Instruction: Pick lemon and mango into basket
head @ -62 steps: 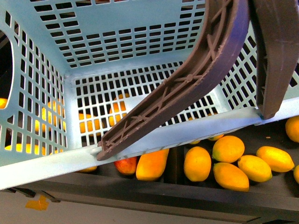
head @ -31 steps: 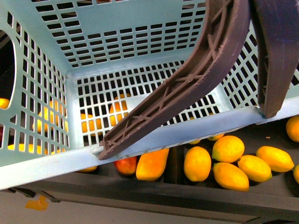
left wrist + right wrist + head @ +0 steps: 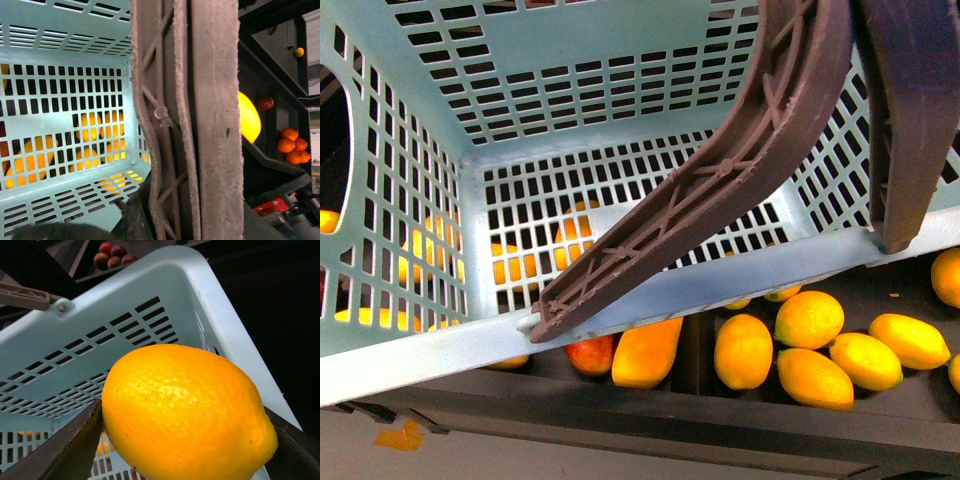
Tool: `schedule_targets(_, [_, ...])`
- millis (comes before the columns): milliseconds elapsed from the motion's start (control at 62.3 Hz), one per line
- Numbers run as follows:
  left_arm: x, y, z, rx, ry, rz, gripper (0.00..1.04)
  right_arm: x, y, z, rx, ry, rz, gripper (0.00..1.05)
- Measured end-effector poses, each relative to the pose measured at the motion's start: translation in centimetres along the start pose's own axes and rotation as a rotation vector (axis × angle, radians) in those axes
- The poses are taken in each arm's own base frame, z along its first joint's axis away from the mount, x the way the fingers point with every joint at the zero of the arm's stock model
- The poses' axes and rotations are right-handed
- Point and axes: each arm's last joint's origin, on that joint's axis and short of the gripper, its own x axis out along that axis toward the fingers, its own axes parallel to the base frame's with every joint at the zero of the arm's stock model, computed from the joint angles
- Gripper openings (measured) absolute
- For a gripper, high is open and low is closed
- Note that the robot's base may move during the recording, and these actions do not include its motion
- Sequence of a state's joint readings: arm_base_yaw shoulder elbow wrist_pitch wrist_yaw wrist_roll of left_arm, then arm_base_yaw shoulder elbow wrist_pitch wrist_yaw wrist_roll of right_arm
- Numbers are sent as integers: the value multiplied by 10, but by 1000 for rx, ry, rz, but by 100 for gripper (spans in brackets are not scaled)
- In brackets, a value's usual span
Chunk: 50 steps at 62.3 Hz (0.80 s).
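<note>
The teal basket (image 3: 570,110) fills the front view, its two brown handles (image 3: 760,160) raised and pressed together. My left gripper (image 3: 185,220) is shut on those handles (image 3: 200,120); only dark parts of it show low in the left wrist view. My right gripper (image 3: 185,452) is shut on the lemon (image 3: 185,415), with dark fingers (image 3: 70,450) on either side. The lemon hangs close to a corner of the basket's rim (image 3: 165,275). An elongated orange mango (image 3: 645,352) lies on the dark shelf, half hidden under the basket's near rim. Neither gripper shows in the front view.
Several yellow oval fruits (image 3: 820,345) lie on the dark shelf (image 3: 620,410) right of the mango, and a red-and-yellow fruit (image 3: 588,353) lies left of it. More yellow fruit shows through the basket's slots (image 3: 510,265). Oranges (image 3: 292,147) and dark red fruits (image 3: 112,257) sit on further shelves.
The basket and its handles have shifted only very slightly in the front view. The fruits on the shelf have not moved.
</note>
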State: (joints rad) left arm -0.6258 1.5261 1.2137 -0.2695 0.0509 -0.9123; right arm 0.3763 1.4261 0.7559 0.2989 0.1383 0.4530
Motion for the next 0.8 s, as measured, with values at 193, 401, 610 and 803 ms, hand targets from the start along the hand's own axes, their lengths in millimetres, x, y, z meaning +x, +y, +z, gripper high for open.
schedule_targets(193, [0, 0, 0, 0, -1, 1, 15, -7, -9, 13, 39, -64, -47, 96])
schedule_targets(401, [0, 0, 0, 3, -1, 1, 15, -55, -46, 36, 79, -199, -133, 96])
schedule_targets(610, [0, -1, -1, 7, 6, -4, 15, -76, -65, 22, -169, -391, -107, 73])
schedule_targets(803, [0, 0, 0, 3, -7, 6, 15, -96, -81, -11, -320, -402, -139, 37])
